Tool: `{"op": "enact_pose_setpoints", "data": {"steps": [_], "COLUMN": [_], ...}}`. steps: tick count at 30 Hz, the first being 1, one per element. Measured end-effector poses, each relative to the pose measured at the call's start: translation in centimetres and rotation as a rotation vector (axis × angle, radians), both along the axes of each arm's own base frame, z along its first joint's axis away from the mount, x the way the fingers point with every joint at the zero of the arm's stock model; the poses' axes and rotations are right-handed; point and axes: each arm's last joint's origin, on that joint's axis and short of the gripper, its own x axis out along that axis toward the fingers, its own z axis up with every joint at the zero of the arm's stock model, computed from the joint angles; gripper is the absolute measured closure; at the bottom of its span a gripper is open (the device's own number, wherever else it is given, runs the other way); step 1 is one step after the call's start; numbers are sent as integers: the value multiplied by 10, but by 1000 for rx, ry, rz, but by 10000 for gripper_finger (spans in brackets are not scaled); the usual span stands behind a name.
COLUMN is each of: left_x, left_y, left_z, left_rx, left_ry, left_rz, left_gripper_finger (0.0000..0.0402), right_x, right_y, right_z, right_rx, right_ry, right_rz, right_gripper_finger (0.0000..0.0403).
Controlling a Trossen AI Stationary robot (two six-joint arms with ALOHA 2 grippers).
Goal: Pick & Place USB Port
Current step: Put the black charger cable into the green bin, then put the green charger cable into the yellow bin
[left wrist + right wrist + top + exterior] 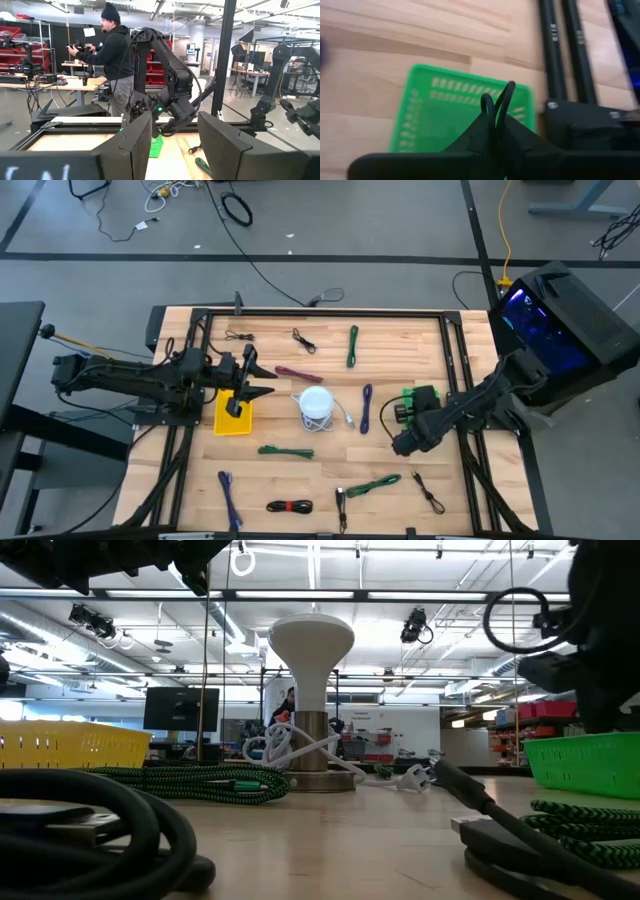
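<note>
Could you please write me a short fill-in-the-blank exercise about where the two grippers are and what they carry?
1. The right gripper pinches a black ____ between its fingers.
2. Below the right gripper sits a basket coloured ____.
3. The left gripper hangs with jaws apart over the ____ basket.
4. The white lamp-shaped stand stands ____ the two baskets.

Missing words: cable; green; yellow; between

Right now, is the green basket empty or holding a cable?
Empty: the right wrist view shows the green basket's bare floor; the black cable is pinched above it.
</note>
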Motion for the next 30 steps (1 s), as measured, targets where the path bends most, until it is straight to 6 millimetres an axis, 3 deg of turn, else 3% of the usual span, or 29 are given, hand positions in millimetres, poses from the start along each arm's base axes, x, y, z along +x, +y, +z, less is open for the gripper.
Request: {"op": "enact_pose_setpoints", "data": {"steps": [10, 19, 25, 30], "left_x": [0, 0, 0, 0], "left_y": [0, 0, 0, 1], "left_z": [0, 0, 0, 0], "left_rx": [1, 2, 5, 8], "left_ry": [1, 1, 1, 1], "left_rz": [0, 1, 17, 26], "left_gripper_finger": [236, 236, 236, 236], "right_x": [5, 4, 16, 44], "right_y": [-6, -18, -43, -82], "right_z": [-1, 14, 36, 51], "right_rx": [-7, -94, -85, -120], "right_ry": [26, -11, -107, -209], "right_rz": [83, 145, 210, 326], "right_gripper_finger": [288, 230, 218, 215]}}
